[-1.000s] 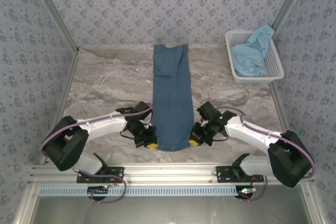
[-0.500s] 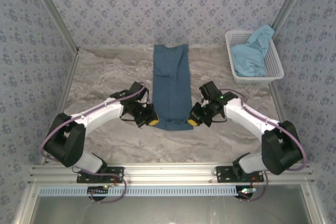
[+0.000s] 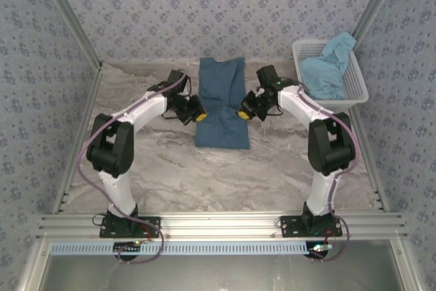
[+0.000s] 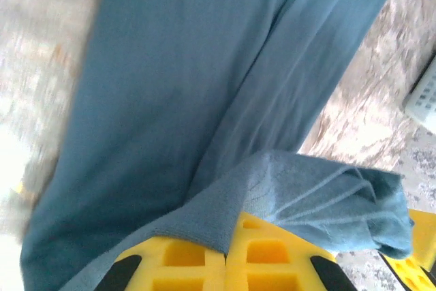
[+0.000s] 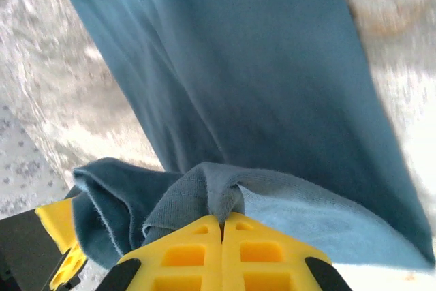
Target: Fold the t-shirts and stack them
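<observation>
The darker teal-blue t-shirt (image 3: 221, 103) lies as a long folded strip in the middle of the table, its near end lifted and doubled back over itself. My left gripper (image 3: 199, 116) is shut on the shirt's left near corner, and in the left wrist view the cloth (image 4: 204, 100) comes out from between the yellow fingers (image 4: 197, 264). My right gripper (image 3: 242, 114) is shut on the right near corner, with the hem (image 5: 225, 195) bunched at the yellow fingers (image 5: 259, 253). The lighter sky-blue t-shirt (image 3: 327, 69) sits crumpled in the basket.
A white mesh basket (image 3: 357, 86) stands at the back right, near the right arm's elbow. The marble table top (image 3: 204, 175) is walled by patterned panels on three sides. A metal rail (image 3: 218, 223) runs along the near edge.
Both grippers have carried the shirt's near end away from the arm bases toward the back, doubling the strip over itself. Both arms have stretched out far over the table.
</observation>
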You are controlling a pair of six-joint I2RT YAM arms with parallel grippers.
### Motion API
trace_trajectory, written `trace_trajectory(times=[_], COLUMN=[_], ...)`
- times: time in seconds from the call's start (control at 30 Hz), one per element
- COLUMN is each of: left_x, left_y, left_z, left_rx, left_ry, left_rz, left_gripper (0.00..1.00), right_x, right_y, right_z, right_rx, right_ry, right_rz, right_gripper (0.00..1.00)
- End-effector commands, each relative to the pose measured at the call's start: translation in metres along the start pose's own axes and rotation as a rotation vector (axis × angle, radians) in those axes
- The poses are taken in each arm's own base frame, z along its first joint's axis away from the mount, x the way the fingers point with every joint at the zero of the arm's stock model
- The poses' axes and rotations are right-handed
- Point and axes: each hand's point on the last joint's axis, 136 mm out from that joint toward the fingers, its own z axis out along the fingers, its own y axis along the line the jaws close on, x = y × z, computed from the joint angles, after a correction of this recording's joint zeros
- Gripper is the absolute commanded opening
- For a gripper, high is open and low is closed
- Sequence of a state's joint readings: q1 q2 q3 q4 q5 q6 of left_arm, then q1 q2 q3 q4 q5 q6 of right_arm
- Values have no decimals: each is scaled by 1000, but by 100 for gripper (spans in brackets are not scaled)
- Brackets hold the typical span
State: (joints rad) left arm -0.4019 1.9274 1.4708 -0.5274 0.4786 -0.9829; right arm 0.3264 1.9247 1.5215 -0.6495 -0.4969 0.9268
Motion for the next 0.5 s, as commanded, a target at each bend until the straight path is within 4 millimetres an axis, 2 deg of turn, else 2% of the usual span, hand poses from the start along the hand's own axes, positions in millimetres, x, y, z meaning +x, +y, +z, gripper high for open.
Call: trace_trajectory(times=[0.0, 0.13, 0.3, 0.33, 0.4, 0.47], left_x=[-29, -64, -88, -90, -92, -92], left_y=[-8, -10, -11, -15, -21, -17], left_z=[11, 27, 41, 43, 42, 36], left_rx=[1, -11, -1, 13, 18, -21], left_ry=[-7, -24, -14, -4, 3, -9], left_rz=[29, 25, 16, 24, 49, 64], left_gripper=[0, 0, 2, 8, 29, 50], right_x=[-28, -56, -82, -86, -92, -98], right_y=[-1, -7, -8, -9, -8, -3], right_z=[14, 36, 51, 50, 50, 47], right_rx=[21, 44, 55, 61, 52, 28], right_ry=[-4, -9, -29, -35, -47, -66], right_rz=[-7, 21, 47, 50, 52, 40], right_gripper=[0, 0, 0, 0, 4, 31])
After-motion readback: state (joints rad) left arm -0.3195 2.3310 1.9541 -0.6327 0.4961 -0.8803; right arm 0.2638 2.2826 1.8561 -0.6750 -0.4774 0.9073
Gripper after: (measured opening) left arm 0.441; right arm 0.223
